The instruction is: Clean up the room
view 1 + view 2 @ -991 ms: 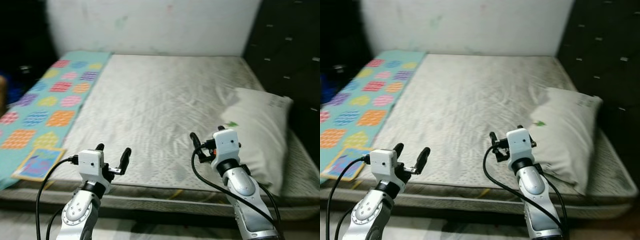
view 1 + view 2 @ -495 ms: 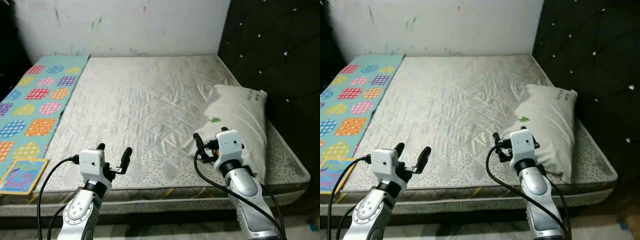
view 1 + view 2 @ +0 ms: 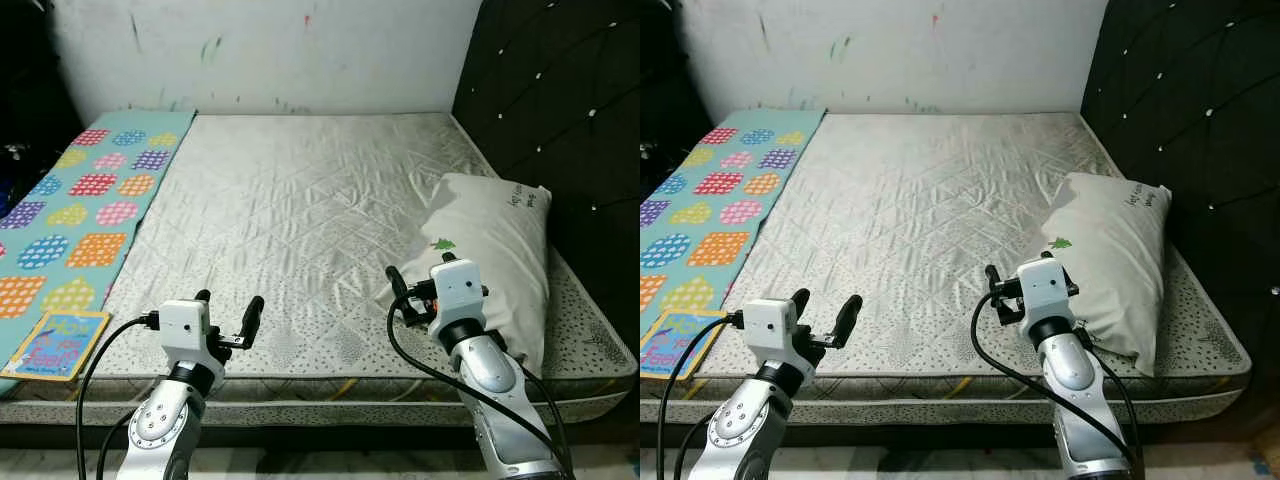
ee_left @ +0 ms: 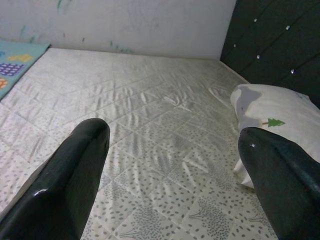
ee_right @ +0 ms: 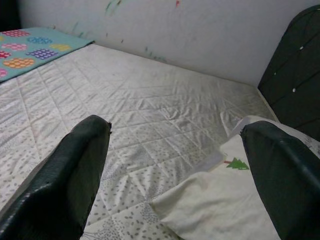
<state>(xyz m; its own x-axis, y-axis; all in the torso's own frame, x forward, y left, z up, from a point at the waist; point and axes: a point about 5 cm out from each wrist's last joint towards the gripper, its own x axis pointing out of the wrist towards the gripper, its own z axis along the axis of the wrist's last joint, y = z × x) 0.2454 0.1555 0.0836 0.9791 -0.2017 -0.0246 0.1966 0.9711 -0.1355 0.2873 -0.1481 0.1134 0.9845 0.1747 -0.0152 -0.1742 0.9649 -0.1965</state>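
Observation:
A bare quilted mattress point(image 3: 300, 200) lies before me. A white pillow point(image 3: 490, 240) with a small green tree print rests along its right side. A teal blanket point(image 3: 90, 200) with colourful patches covers the left strip, and a children's book point(image 3: 55, 343) lies at its near end. My left gripper point(image 3: 228, 300) is open and hovers over the mattress's near edge, holding nothing. My right gripper point(image 3: 418, 272) is open too, just left of the pillow's near end. In the right wrist view the pillow point(image 5: 225, 200) lies between and below the fingers point(image 5: 75, 165).
A black tufted headboard point(image 3: 560, 120) rises along the right side. A white wall point(image 3: 270, 50) with paint marks stands behind the bed. A dark area point(image 3: 20, 110) lies beyond the blanket at far left. Floor shows below the mattress's near edge.
The whole picture shifted and sharpened as the camera moved; the bed now sits a little further right than half a second ago. Both grippers keep the same open pose.

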